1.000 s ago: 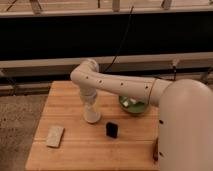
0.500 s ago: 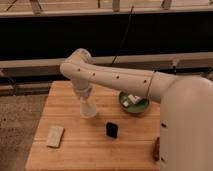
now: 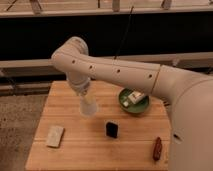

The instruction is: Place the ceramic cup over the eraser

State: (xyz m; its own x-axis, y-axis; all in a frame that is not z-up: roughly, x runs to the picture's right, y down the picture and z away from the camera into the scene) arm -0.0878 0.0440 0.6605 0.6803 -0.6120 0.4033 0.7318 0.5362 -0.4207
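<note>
Wooden desk [image 3: 95, 147] carries everything. Arm [image 3: 115, 70] reaches in from 3 o'clock, so gripper [image 3: 84, 96] hangs over desk centre-left, fingers closed tight on ceramic cup [image 3: 88, 107], lifted off wood, prob. for carrying. Green bowl [image 3: 134, 102] at 2 o'clock. Eraser [image 3: 112, 129] upright at cup's 5 o'clock, apart, uncovered.

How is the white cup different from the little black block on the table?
The ceramic cup is white and tapered; the eraser is black and boxy. The cup looks taller than the eraser. The cup hangs from the shut gripper, well above the wooden table; the eraser stands free on the table, down-right of the cup. Both are small, plain things over the same table.
</note>
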